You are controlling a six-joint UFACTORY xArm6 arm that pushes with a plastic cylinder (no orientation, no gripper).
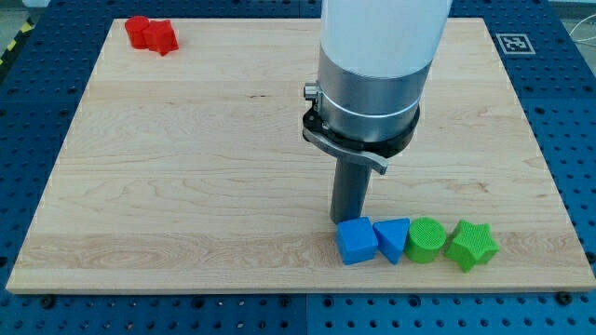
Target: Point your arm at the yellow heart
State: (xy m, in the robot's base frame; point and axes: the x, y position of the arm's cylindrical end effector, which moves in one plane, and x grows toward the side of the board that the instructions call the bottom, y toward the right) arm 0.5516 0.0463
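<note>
My tip point(346, 221): rod end down on the wooden board point(186, 186), holding nothing, just above and touching the blue cube point(356, 242). Rightward in a row: blue triangle point(394, 238), green cylinder point(426, 239), green star point(471, 245). Two red blocks point(151, 34) top left. Yellow heart: not visible.

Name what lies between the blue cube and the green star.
In the camera view, the blue triangle and the green cylinder sit between the blue cube and the green star.
</note>
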